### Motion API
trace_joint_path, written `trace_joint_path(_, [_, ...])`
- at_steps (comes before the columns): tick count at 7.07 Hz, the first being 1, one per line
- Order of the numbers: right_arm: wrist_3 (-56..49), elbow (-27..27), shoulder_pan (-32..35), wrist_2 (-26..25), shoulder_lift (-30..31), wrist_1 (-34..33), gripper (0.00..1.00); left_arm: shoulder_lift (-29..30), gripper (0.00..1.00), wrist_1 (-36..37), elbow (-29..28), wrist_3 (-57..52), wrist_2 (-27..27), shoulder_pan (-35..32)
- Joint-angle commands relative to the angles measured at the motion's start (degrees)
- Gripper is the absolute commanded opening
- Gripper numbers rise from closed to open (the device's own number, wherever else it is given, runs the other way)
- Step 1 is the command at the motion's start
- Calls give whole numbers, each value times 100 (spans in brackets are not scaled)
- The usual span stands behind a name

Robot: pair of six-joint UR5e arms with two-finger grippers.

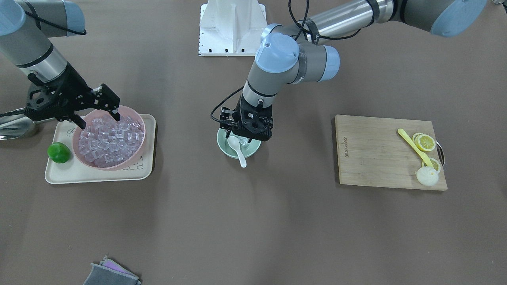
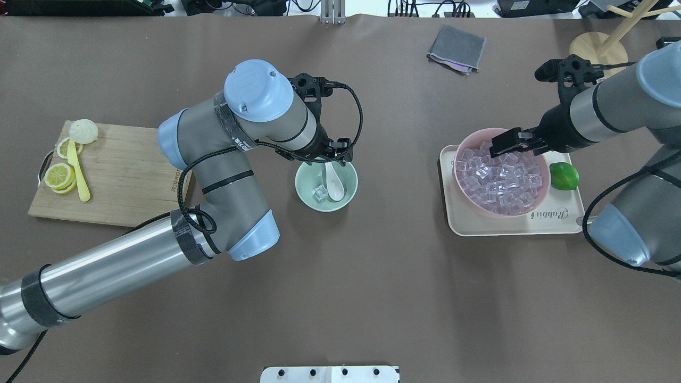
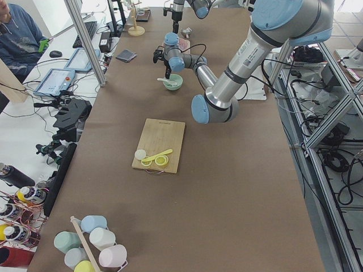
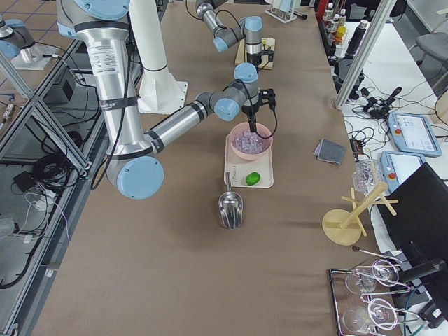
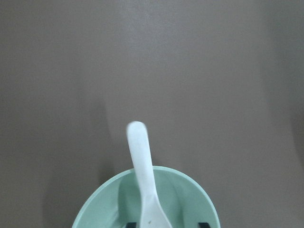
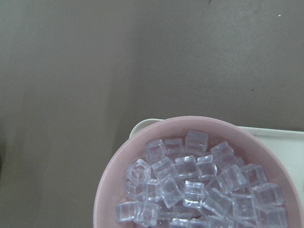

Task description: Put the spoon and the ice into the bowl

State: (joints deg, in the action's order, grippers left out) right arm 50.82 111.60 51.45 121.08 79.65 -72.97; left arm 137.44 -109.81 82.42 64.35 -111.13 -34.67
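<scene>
The mint-green bowl (image 2: 306,198) stands mid-table. The white spoon (image 2: 334,181) lies in it, scoop down, with its handle leaning over the far rim. One clear ice cube (image 2: 319,193) sits in the bowl beside the spoon. My left gripper (image 2: 336,155) hangs just above the bowl's far rim. In the left wrist view its jaws stand open on either side of the spoon (image 5: 145,175), not touching it, above the bowl (image 5: 95,206). My right gripper (image 1: 99,118) is open and empty over the edge of the pink bowl (image 1: 139,120), which is full of ice cubes (image 1: 109,142).
The pink bowl sits on a cream tray (image 1: 79,174) with a green lime (image 1: 59,152). A steel scoop (image 1: 14,126) lies beside the tray. A wooden cutting board (image 1: 372,154) holds lemon slices, a yellow utensil and a bun. A grey cloth (image 1: 111,275) lies at the operators' edge.
</scene>
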Motion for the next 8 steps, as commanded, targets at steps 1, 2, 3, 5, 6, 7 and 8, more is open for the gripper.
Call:
trace_joint_path(1, [-54, 28, 224, 125, 42, -16, 100, -312, 98, 38, 230, -106, 135, -283])
trace_joint_path(2, [-350, -15, 286, 127, 112, -60, 100, -923, 98, 169, 727, -673, 92, -599])
trace_joint_path(3, [-927, -85, 557, 135, 269, -95, 100, -1625, 98, 823, 1593, -1766, 48, -1002])
trace_joint_path(5, [-2105, -470, 1486, 921, 560, -104, 100, -2418, 98, 1733, 2538, -3187, -783, -1890])
trace_joint_path(6, [-2737, -734, 1856, 1109, 630, -104, 100, -3076, 98, 1726, 2882, -3940, -1075, -2346])
trace_joint_path(7, [-3248, -971, 2112, 1128, 788, -104, 100, -3883, 98, 1717, 3111, -4966, -1382, -2925])
trace_joint_path(8, [-3889, -1269, 2480, 1129, 841, -104, 100, -4431, 98, 1717, 3105, -5890, -1646, -3575])
